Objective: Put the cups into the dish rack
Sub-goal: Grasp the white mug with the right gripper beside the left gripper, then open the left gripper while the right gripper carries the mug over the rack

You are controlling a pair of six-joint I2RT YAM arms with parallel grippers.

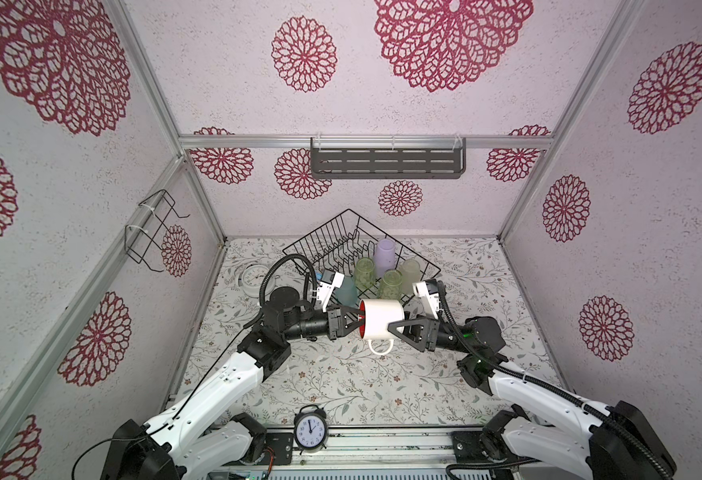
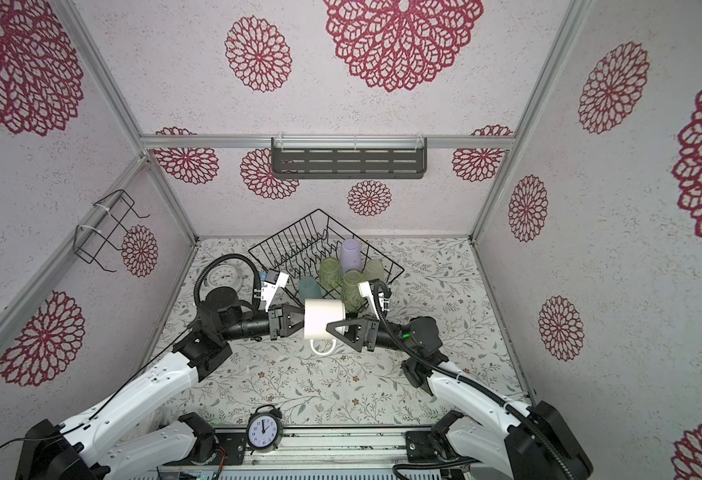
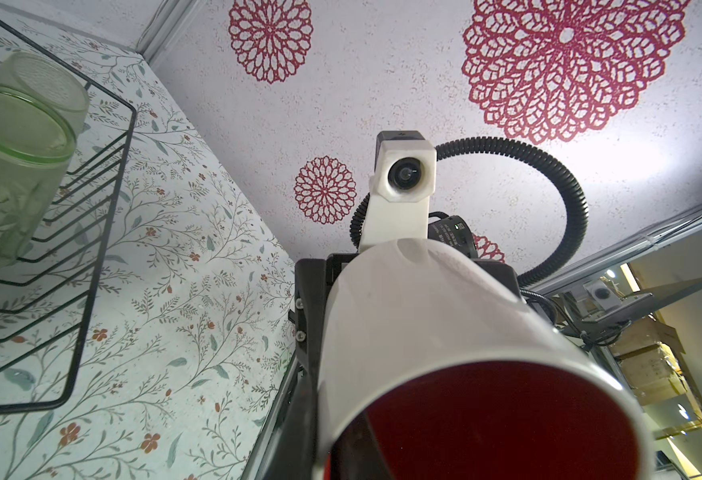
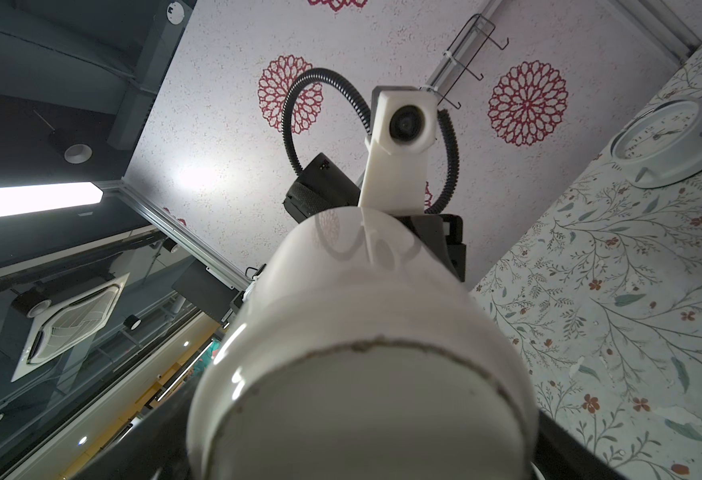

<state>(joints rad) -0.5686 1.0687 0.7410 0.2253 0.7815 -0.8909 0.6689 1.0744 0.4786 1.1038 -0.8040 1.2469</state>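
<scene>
At 9 o'clock of the white mug point(image 1: 382, 318), the left gripper point(image 1: 359, 321) is pinched tight on its red-lined rim, holding it sideways clear of the floral table point(image 1: 341, 386), handle toward 6 o'clock. At 3 o'clock the right gripper point(image 1: 399, 321) straddles the mug's base, jaws spread wide. At 12 o'clock, the dish rack point(image 1: 324, 232) holds the lilac tumbler point(image 1: 384, 255).

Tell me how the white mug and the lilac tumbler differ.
The white mug has a handle; the lilac tumbler has none. The mug is held sideways, rim pinched by the left gripper; the tumbler stands in the dish rack. The mug is squat, the tumbler taller and slimmer. Both are opaque.
</scene>
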